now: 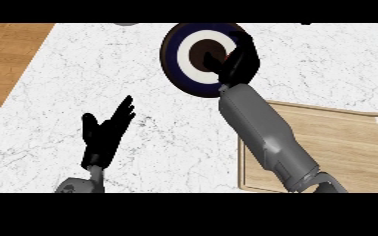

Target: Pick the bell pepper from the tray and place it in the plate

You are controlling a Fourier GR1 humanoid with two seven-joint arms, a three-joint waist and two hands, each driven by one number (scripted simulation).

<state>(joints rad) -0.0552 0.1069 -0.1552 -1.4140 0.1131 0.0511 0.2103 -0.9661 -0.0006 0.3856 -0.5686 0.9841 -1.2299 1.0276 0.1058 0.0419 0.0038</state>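
The right hand (240, 62) is hovering over the right part of the plate (181, 55) at 12 o'clock on the table (88, 70), its forearm stretching up from beside the wooden tray (339, 145) at 4 o'clock. The bell pepper is not showing; whether that hand is gripping it cannot be told. The left hand (107, 130) is resting at 7 o'clock, fingers straight and open.

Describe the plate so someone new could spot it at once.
On the white marble counter, look toward the far edge, beyond the wooden tray. The plate lies there, partly hidden by the right hand. Its navy, white and dark brown rings set it apart.
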